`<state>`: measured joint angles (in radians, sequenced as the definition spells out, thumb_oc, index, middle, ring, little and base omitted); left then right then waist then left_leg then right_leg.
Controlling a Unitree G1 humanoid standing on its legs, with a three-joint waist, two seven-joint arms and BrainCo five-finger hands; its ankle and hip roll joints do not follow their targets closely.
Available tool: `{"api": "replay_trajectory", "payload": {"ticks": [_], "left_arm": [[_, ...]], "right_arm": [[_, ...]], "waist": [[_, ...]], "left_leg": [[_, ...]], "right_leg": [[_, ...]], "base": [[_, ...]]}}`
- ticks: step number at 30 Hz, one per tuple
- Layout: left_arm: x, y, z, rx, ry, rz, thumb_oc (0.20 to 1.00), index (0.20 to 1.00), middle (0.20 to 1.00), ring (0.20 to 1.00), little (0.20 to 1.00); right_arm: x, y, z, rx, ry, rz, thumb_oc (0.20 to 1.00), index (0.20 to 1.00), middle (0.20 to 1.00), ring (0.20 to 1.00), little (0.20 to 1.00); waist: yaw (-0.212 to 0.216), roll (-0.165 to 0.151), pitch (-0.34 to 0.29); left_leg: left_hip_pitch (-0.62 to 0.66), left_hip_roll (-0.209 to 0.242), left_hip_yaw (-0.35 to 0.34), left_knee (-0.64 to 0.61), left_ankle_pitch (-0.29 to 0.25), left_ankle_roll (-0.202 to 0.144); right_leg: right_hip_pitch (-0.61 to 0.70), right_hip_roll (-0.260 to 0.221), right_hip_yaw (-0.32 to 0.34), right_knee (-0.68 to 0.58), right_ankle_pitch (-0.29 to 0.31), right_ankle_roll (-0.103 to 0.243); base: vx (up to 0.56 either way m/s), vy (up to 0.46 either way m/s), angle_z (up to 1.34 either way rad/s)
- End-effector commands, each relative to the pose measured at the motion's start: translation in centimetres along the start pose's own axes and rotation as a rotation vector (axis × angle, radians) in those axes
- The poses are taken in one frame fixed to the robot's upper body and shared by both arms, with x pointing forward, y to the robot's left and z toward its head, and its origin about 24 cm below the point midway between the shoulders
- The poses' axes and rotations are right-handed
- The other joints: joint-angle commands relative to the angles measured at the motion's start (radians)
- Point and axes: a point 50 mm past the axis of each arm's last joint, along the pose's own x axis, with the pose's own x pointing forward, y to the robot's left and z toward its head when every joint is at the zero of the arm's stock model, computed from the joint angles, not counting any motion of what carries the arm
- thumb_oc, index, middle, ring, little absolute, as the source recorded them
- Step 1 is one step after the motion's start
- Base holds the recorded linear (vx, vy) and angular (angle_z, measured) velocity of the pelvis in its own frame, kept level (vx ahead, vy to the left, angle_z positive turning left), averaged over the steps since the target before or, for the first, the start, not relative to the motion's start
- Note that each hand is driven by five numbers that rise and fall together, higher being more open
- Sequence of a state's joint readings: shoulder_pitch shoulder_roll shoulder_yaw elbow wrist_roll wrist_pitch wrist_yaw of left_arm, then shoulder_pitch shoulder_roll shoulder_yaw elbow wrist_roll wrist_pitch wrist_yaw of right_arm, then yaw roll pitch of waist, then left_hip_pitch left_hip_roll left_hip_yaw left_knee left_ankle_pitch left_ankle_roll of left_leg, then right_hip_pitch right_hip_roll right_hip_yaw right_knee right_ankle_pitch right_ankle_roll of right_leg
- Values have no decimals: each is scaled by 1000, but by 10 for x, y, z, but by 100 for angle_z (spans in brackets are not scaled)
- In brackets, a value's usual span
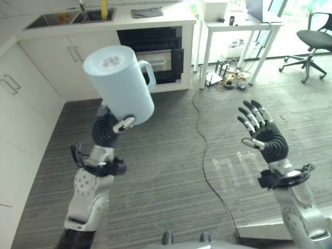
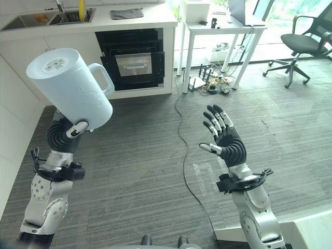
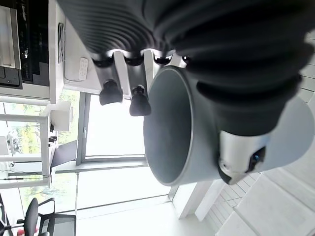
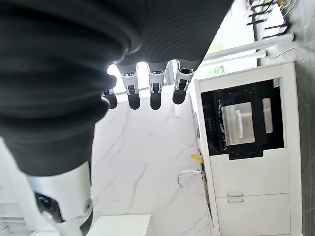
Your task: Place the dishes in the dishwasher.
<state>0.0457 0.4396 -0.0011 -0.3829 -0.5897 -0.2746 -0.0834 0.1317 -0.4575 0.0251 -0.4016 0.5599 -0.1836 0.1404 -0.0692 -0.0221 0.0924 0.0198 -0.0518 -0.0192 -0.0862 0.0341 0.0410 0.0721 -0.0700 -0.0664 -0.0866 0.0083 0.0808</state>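
Note:
A large pale blue mug (image 1: 120, 83) with a handle is held upside down and tilted, bottom up, in my left hand (image 1: 109, 127), raised at the left. The thumb and fingers curl round its rim; its hollow inside (image 3: 170, 130) faces the left wrist camera. My right hand (image 1: 262, 132) is raised at the right with straight, spread fingers (image 4: 152, 93) and holds nothing. The open dishwasher (image 1: 155, 54), a dark cavity with racks, sits under the white counter across the floor, beyond the mug.
White cabinets (image 1: 31, 88) run along the left. A sink (image 1: 70, 18) and a grey cloth (image 1: 147, 12) are on the counter. A white table (image 1: 233, 31) with cables under it and an office chair (image 1: 314, 41) stand at the far right. Grey floor lies between.

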Motion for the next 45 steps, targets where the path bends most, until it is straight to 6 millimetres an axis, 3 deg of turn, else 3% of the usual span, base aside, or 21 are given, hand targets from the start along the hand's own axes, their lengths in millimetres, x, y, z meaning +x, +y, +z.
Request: {"api": "replay_trajectory", "payload": {"ticks": [1, 5, 6, 8, 11, 12, 14, 20, 25, 26, 27, 28, 29, 30, 31, 33, 35, 39, 40, 41, 45], "left_arm": [[7, 2, 14, -14, -120, -7, 200, 200, 200, 200, 200], [-2, 9, 16, -12, -123, 36, 200, 200, 200, 200, 200], [-2, 10, 17, -8, -128, 44, 200, 200, 200, 200, 200], [-3, 8, 16, -21, -139, 46, 200, 200, 200, 200, 200], [-2, 9, 12, -31, -110, 50, 200, 200, 200, 200, 200], [-7, 14, 11, -28, -102, 55, 200, 200, 200, 200, 200], [-16, 18, 11, -23, -95, 67, 200, 200, 200, 200, 200], [-17, 22, 11, -12, -79, 76, 200, 200, 200, 200, 200], [-2, 12, 11, -1, -64, 4, 200, 200, 200, 200, 200], [-1, 10, 10, 11, -45, -21, 200, 200, 200, 200, 200], [-2, 10, 9, 15, -39, -20, 200, 200, 200, 200, 200], [-2, 11, 10, 31, -36, -9, 200, 200, 200, 200, 200], [0, 12, 12, 32, -38, -22, 200, 200, 200, 200, 200], [0, 12, 12, 32, -38, -22, 200, 200, 200, 200, 200], [1, 12, 13, 48, -42, -24, 200, 200, 200, 200, 200], [2, 8, 9, 46, -42, -35, 200, 200, 200, 200, 200], [2, 4, 7, 49, -43, -46, 200, 200, 200, 200, 200], [0, 4, 4, 58, -13, -21, 200, 200, 200, 200, 200], [0, 5, 3, 53, -2, -11, 200, 200, 200, 200, 200], [0, 4, 3, 48, 5, -5, 200, 200, 200, 200, 200], [-4, 5, 0, 47, 13, 19, 200, 200, 200, 200, 200]], "right_arm": [[9, 4, 22, -16, -143, 35, 1000, 1000, 1000, 1000, 1000], [3, 0, 20, -22, -109, 43, 1000, 1000, 1000, 1000, 1000], [2, -1, 20, -20, -104, 49, 1000, 1000, 1000, 1000, 1000], [-1, -4, 19, -33, -88, 58, 1000, 1000, 1000, 1000, 1000], [5, -5, 16, -39, -83, 55, 1000, 1000, 1000, 1000, 1000], [3, -6, 17, -43, -75, 68, 1000, 1000, 1000, 1000, 1000], [-3, -8, 14, -43, -60, 76, 1000, 1000, 1000, 1000, 1000], [-7, -10, 15, -13, -60, 76, 1000, 1000, 1000, 1000, 1000], [3, 0, 15, 1, -93, 45, 1000, 1000, 1000, 1000, 1000], [4, 5, 13, 21, -99, 35, 1000, 1000, 1000, 1000, 1000], [4, 7, 12, 37, -95, 43, 1000, 1000, 1000, 1000, 1000], [4, 11, 8, 44, -77, 66, 1000, 1000, 1000, 1000, 1000], [1, 7, 11, 45, -77, 60, 1000, 1000, 1000, 1000, 1000], [1, 7, 11, 45, -77, 60, 1000, 1000, 1000, 1000, 1000], [-1, 1, 15, 49, -89, 54, 1000, 1000, 1000, 1000, 1000], [-3, -1, 16, 40, -90, 50, 1000, 1000, 1000, 1000, 1000], [-4, 1, 14, 41, -91, 41, 1000, 1000, 1000, 1000, 1000], [0, -1, 16, 47, -90, 34, 1000, 1000, 1000, 1000, 1000], [2, 0, 17, 48, -90, 36, 1000, 1000, 1000, 1000, 1000], [1, -1, 19, 46, -89, 38, 1000, 1000, 1000, 1000, 1000], [-2, -2, 18, 40, -79, 56, 1000, 1000, 1000, 1000, 1000]], "waist": [[18, 18, -28], [23, 9, -25], [21, 1, -12], [20, -10, 35], [32, 19, 47], [47, 30, 49], [62, 33, 48], [72, 37, 28], [108, 5, -11], [120, 16, -13], [117, 23, -9], [94, 37, 5], [86, 19, 14], [86, 19, 14], [56, 9, 32], [10, 6, 41], [-13, 8, 47], [-37, 7, 9], [-41, 16, -7], [-44, 29, -18], [-52, 21, -10]], "left_leg": [[63, 25, 77, -1, -17, -39], [68, 23, 85, 57, -26, -48], [37, 27, 104, 162, -39, -63], [-110, 62, 132, 458, 63, -113], [-123, 163, 211, 125, 155, -132], [-147, 192, 182, 11, 240, -151], [-261, 225, 126, -1, 254, -169], [-175, 191, 139, -1, 214, -144], [-127, 83, 109, -1, 168, -66], [-93, 55, 91, -1, 138, -36], [-72, 52, 94, -1, 125, -30], [-32, 57, 105, -1, 106, -29], [-24, 33, 100, -1, 102, -26], [-24, 33, 100, -1, 102, -26], [31, 19, 84, -1, 66, -27], [78, 3, 58, -1, 14, -19], [116, 4, 46, -1, -25, -14], [206, 32, 74, 35, -113, -25], [222, 45, 74, 58, -99, -43], [189, 72, 76, 171, -3, -84], [76, 99, 82, 489, 111, -121]], "right_leg": [[-49, 61, -67, 82, 21, -13], [-22, 75, -40, 80, 10, -29], [-18, 74, -39, 90, 5, -40], [-1, 71, -46, 110, -1, -71], [55, 80, -65, 98, -34, -49], [93, 84, -59, 93, -56, -49], [127, 81, -46, 112, -99, -58], [158, 21, -37, 201, -136, -7], [127, -72, -69, 386, 31, 78], [59, -120, -76, 602, 107, 84], [14, -130, -71, 672, 122, 79], [-102, -83, -57, 687, 75, 46], [-97, -17, -110, 517, 18, 34], [-97, -17, -110, 517, 18, 34], [-131, -4, -144, 273, 40, 28], [-199, -10, -61, 127, 152, 51], [-257, -24, -28, 67, 224, 66], [-209, -8, -49, 5, 227, 57], [-190, 8, -48, 9, 217, 41], [-152, 37, -41, 8, 190, 9], [-94, 61, -2, 23, 143, -49]], "base": [[17, -60, 3], [63, -130, -11], [60, -171, -27], [72, -124, 16], [384, 233, 65], [466, 313, 25], [501, 340, 27], [418, 361, -40], [365, 378, -2], [361, 462, 40], [439, 488, 33], [442, 209, -11], [371, 117, -20], [489, -90, -28], [402, -111, 23], [494, -162, 76], [393, -191, 101], [668, -452, 41], [662, -532, -26], [435, -370, -21], [313, -327, -66]]}}
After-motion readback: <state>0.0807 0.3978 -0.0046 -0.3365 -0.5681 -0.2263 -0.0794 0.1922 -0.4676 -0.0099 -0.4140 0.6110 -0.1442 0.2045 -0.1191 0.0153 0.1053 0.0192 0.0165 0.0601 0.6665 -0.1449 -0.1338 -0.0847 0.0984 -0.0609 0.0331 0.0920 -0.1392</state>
